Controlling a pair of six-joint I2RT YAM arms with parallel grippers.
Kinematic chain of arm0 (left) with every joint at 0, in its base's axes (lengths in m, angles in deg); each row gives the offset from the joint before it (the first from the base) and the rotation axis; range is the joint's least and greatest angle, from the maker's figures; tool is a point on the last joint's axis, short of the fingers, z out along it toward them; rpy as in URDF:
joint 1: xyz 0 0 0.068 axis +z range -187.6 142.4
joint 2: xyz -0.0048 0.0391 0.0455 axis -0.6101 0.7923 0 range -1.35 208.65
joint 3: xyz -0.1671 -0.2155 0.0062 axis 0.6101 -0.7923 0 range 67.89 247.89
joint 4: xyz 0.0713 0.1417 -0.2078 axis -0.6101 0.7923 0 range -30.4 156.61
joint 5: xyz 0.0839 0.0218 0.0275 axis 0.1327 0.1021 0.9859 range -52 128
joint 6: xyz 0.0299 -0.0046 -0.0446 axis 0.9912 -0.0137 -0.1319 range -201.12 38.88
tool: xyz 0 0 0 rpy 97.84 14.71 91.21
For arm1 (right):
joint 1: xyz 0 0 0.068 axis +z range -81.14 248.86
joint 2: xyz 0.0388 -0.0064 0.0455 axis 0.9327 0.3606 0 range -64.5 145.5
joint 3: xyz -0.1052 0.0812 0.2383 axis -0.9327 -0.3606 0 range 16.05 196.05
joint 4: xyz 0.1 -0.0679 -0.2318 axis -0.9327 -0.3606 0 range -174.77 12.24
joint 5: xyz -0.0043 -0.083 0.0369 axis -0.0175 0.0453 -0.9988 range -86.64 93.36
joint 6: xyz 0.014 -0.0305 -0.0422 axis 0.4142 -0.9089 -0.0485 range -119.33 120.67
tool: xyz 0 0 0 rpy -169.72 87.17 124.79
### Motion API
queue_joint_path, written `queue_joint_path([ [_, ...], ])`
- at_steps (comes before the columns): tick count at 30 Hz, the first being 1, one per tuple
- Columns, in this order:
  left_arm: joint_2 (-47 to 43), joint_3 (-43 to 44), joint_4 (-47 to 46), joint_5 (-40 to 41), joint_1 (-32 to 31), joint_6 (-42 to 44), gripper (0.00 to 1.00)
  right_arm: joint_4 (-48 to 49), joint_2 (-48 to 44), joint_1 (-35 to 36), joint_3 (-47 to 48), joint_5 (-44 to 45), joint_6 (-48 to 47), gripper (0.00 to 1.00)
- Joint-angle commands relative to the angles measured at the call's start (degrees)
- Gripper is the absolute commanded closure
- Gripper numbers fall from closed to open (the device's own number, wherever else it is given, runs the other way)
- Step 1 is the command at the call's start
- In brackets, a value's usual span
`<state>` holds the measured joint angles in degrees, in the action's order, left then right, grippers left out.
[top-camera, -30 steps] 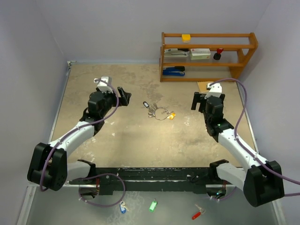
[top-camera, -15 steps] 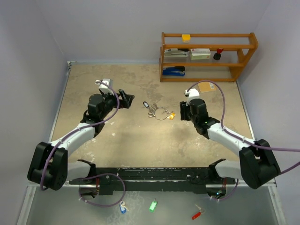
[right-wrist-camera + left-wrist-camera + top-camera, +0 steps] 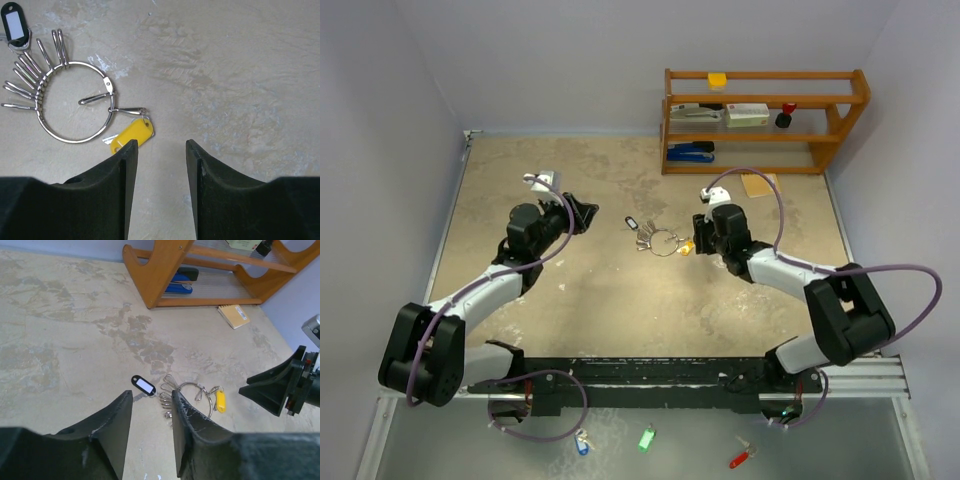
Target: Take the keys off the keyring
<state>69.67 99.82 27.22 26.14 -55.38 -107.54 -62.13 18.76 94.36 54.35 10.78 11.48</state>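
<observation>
1. Setup: gripping nothing, standing half-narrowed, at left hand [image 3: 151,396] and right hand [image 3: 160,145].
2. Lying flat mid-bench [image 3: 250,75] between them: ring [image 3: 72,142] with keys [image 3: 22,82].
3. Advising: pinning ring with left hand, pinching yellow key [image 3: 131,136] with right hand.

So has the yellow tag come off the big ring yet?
No, the yellow tag still hangs from the ring by a thin wire clip.

A: Where's the keyring [image 3: 664,243]?
B: Mid desk [image 3: 620,290], with the keys [image 3: 642,238] fanned off its left side. The right jaws sit just beside it on the right, the left jaws well apart on the left.
A: And the shelf [image 3: 760,75]?
B: Behind, far right corner.
</observation>
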Motion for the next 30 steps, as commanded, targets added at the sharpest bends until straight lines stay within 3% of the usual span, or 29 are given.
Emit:
queue_joint_path([
  [1, 0.8, 0.9, -3.0, -3.3, -0.3, -0.3, 0.69, 4.1, 2.6, 0.3, 4.0, -1.6, 0.2, 0.55],
  [6, 1.4, 1.1, -3.0, -1.7, -0.3, -0.6, 0.76, 4.8, 6.7, 0.5, 6.3, -2.9, -0.1, 0.61],
  [10, 1.6, 1.8, -0.7, -0.2, -0.3, -0.4, 0.75, 4.4, 8.7, 0.7, 7.7, -3.0, -0.1, 0.67],
  [30, 1.8, 3.0, 1.4, 2.5, -0.3, -1.7, 0.75, 4.6, 11.8, 0.8, 7.4, -3.4, 0.5, 0.72],
])
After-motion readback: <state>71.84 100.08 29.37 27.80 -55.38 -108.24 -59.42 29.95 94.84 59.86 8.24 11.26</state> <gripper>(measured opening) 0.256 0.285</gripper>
